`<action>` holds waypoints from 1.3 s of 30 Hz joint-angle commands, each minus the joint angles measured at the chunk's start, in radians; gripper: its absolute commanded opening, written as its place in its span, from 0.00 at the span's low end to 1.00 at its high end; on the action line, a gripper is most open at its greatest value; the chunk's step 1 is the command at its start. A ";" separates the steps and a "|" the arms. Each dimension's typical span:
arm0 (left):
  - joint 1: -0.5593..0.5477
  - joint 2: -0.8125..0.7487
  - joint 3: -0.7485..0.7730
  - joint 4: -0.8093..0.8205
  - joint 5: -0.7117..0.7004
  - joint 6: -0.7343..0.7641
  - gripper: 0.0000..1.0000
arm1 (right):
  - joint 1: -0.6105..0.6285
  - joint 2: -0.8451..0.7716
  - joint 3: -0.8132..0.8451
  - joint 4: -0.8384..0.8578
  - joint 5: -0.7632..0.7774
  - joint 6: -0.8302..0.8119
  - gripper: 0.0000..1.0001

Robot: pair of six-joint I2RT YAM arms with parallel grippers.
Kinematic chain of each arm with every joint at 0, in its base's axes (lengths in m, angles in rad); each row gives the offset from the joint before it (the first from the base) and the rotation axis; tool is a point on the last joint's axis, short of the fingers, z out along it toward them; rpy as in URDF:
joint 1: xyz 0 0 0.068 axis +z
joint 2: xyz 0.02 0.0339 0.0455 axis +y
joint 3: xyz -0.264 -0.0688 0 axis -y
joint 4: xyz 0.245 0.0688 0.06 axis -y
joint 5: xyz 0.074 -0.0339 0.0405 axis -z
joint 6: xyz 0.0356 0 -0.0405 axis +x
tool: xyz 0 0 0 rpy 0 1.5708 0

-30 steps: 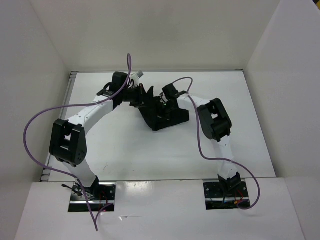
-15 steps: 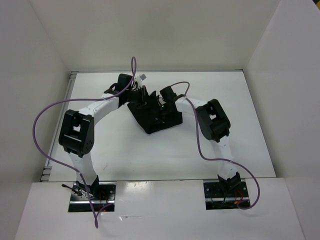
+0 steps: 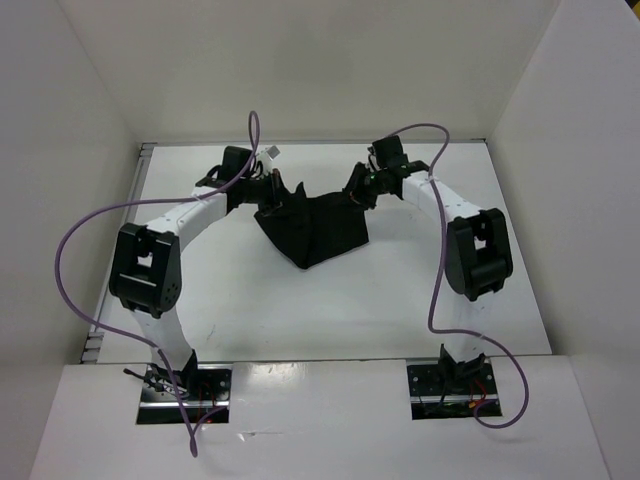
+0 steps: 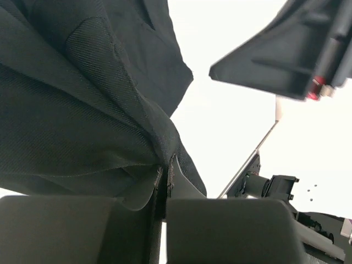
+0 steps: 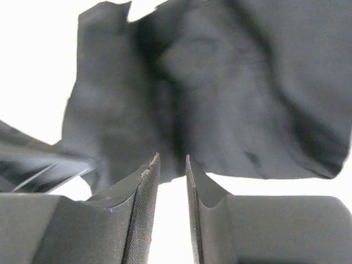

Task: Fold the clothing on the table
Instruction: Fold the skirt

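Two white arms reach out over a plain white table [image 3: 250, 310], boxed in by white walls [image 3: 300, 70] on three sides, with a thin rail [image 3: 300, 142] along the far edge. Purple cables [image 3: 75, 240] loop off both arms. The clothing [image 3: 315, 230], one black garment, lies crumpled toward the far middle, spread between the two grippers and tapering to a point on the near side.

Left arm now: elbow pushed outward, forearm sweeping in, and the left gripper [image 3: 278, 190] sits at the garment's far left corner. From the wrist, its fingers [image 4: 220, 231] are pressed tight together with a fold of black cloth pinched in the seam between them, fabric bunching away from the tips.

Right arm mirrors it, elbow out wide, forearm angling inward, and the right gripper [image 3: 357, 188] is at the garment's far right corner. Its fingers [image 5: 140, 203] stand slightly apart, a narrow gap, with white table showing through and nothing between them. The cloth's edge lies just past the tips.
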 commanded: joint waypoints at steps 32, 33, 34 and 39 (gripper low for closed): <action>-0.199 0.330 0.275 0.037 -0.028 -0.098 0.00 | 0.038 0.163 -0.105 -0.066 0.249 -0.043 0.24; -0.211 0.339 0.286 0.037 -0.028 -0.098 0.00 | 0.047 0.163 -0.105 -0.066 0.249 -0.043 0.24; -0.211 0.350 0.296 0.037 -0.028 -0.098 0.00 | 0.047 0.163 -0.105 -0.066 0.249 -0.043 0.24; -0.222 0.404 0.332 0.046 -0.037 -0.141 0.01 | 0.047 0.145 -0.116 -0.056 0.249 -0.043 0.24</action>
